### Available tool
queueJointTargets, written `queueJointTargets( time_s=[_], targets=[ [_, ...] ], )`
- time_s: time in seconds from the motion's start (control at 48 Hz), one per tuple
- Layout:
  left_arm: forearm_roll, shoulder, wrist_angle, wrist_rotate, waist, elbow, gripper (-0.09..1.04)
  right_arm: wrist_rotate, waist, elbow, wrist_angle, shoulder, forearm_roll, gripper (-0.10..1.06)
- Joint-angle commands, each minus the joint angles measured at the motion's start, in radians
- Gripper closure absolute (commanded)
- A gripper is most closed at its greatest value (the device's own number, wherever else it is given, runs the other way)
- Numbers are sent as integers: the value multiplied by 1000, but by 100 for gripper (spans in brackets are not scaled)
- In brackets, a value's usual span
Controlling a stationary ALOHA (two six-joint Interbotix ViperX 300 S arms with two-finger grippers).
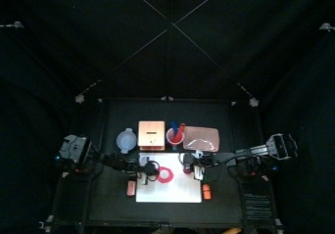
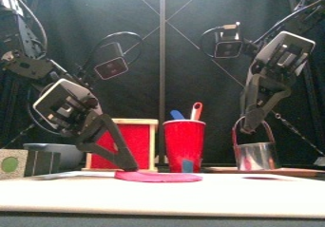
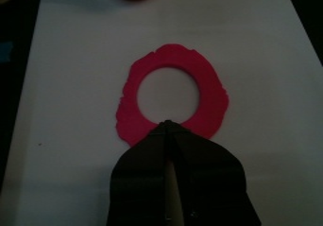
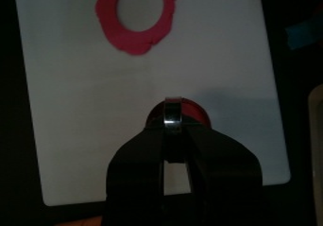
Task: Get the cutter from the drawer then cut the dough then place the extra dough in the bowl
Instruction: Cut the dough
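A red dough ring (image 3: pixel 171 88) lies flat on the white cutting board (image 3: pixel 76 78). My left gripper (image 3: pixel 168 128) is shut on the ring's near edge; in the front view the left gripper (image 2: pixel 124 166) slants down onto the dough ring (image 2: pixel 159 177). My right gripper (image 4: pixel 177 126) is shut on the metal cutter (image 4: pixel 177 113), held over the board's right part, away from the dough ring (image 4: pixel 136 17). Something red shows inside the cutter. In the front view the cutter (image 2: pixel 257 155) hangs from the right gripper (image 2: pixel 246 128) just above the board.
Behind the board stand the wooden box with its red drawer front (image 2: pixel 137 141), the red cup (image 2: pixel 184 147) with a blue and a red knife, and the blue-grey bowl (image 1: pixel 124 138) at the back left.
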Motion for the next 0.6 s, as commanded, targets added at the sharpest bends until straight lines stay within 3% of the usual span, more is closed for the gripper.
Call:
queueJointTargets(
  time_s=[0.021, 0.375, 0.604],
  targets=[
    [0, -28, -5, -2, 5, -8, 52, 2, 6, -8, -9, -15, 3, 45],
    [0, -28, -5, -2, 5, -9, 52, 2, 9, -18, -9, -21, 28, 24],
    [3, -43, -9, 0, 5, -9, 52, 0, 6, -51, -34, -29, 5, 20]
  ],
)
